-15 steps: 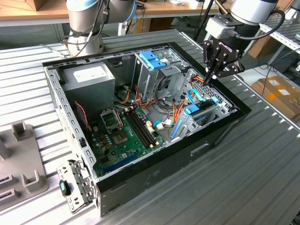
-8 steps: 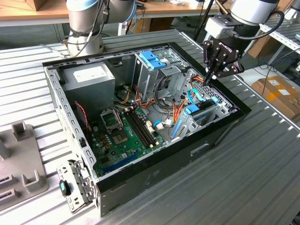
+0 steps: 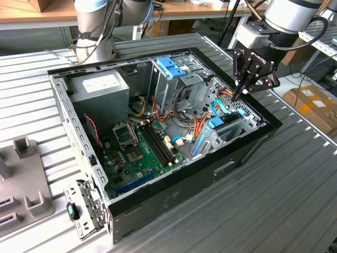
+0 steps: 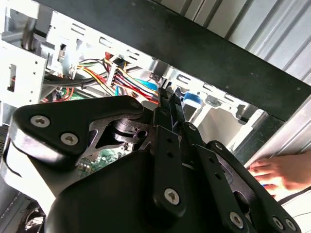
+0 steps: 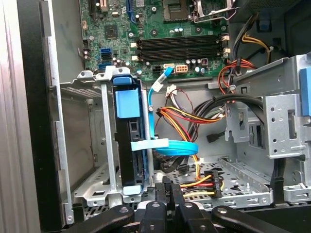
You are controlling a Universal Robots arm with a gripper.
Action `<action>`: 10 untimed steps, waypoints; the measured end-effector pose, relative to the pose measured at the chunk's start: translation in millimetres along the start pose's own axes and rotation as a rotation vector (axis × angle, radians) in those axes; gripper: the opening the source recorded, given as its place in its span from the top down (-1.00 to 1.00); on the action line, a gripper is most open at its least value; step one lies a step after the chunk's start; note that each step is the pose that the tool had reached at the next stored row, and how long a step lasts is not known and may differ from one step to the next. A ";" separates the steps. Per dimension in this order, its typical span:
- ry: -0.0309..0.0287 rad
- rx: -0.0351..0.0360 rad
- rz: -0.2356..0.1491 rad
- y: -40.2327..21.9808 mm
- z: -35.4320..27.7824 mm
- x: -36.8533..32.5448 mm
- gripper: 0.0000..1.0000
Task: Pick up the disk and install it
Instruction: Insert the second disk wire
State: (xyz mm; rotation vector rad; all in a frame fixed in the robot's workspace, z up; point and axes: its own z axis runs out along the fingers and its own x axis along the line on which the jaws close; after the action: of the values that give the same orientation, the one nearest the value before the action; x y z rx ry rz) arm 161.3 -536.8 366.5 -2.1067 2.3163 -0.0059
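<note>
The disk stands on edge in the metal drive cage at the case's corner, a dark body framed by its light-blue carrier. In the exterior view the disk sits in that cage on the case's right side. My gripper hangs just above and behind the cage, fingers pointing down and shut with nothing between them. In both wrist views the black fingertips meet; the gripper is apart from the disk.
The open black case holds a motherboard, a grey power-supply box, an upright cage with a blue bracket and loose cables. A flat blue cable lies beside the disk. A person's hand rests outside the case.
</note>
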 end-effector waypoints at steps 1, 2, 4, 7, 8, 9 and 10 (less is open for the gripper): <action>0.0001 0.0000 0.000 0.6 -0.1 1.3 0.67; 0.0002 0.0000 0.000 1.2 -0.1 2.4 0.67; 0.0001 0.0000 0.000 2.4 0.0 4.7 0.67; 0.0001 0.0000 0.000 2.4 0.0 4.8 0.67; 0.0001 0.0000 0.000 2.5 0.0 4.9 0.67; 0.0002 0.0000 -0.001 2.6 -0.1 5.1 0.67; 0.0001 0.0000 -0.002 2.7 -0.1 5.5 0.67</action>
State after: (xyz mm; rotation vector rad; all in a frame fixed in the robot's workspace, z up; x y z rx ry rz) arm 158.1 -542.0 366.5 -2.1094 2.3140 -0.0061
